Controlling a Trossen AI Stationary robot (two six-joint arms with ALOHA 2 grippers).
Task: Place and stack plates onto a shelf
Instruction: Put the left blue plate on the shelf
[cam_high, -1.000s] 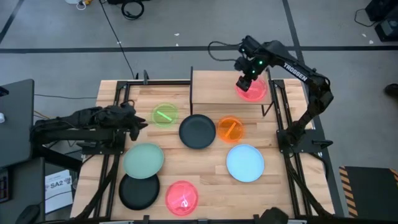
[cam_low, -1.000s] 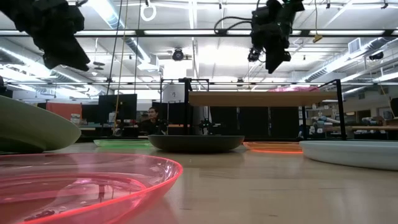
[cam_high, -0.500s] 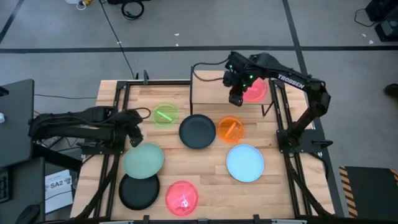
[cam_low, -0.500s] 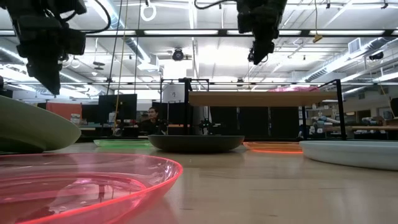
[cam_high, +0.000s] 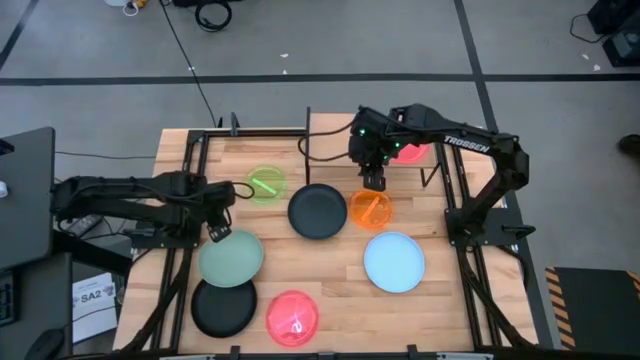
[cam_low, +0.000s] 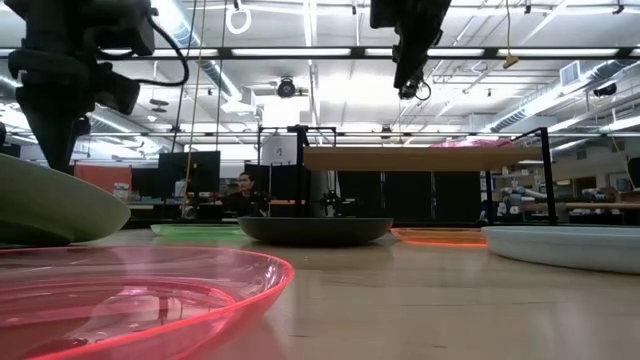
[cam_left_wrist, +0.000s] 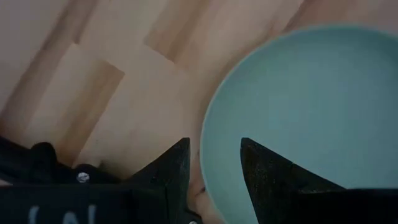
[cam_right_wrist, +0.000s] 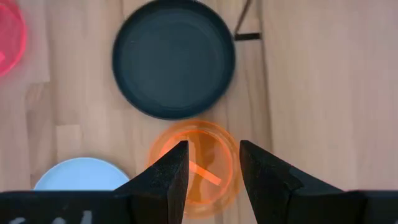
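Note:
My left gripper (cam_high: 215, 233) is open and low over the far-left rim of the pale green plate (cam_high: 231, 257). In the left wrist view its fingertips (cam_left_wrist: 211, 162) stand on either side of that rim (cam_left_wrist: 208, 124); no touch shows. My right gripper (cam_high: 373, 182) is open and high over the far edge of the orange plate (cam_right_wrist: 196, 162), just in front of the shelf (cam_high: 340, 140). A pink plate (cam_high: 414, 150) lies on the shelf's right half, partly under the right arm. On the table lie a lime green plate (cam_high: 265, 185), two black plates (cam_high: 318, 211) (cam_high: 223, 307), a light blue plate (cam_high: 394, 261) and a pink-red plate (cam_high: 293, 317).
Black metal frame rails (cam_high: 190, 170) run along the table's left and right sides. The shelf's left half (cam_high: 335, 135) is bare wood. Bare tabletop (cam_high: 330, 270) lies between the black and light blue plates. In the low view a person (cam_low: 243, 190) sits far behind the table.
My right gripper has left the pink plate on the shelf and moved left and toward the near edge, off the shelf to above the orange plate. My left gripper has moved toward the near edge and down to the pale green plate's rim. No plate has moved.

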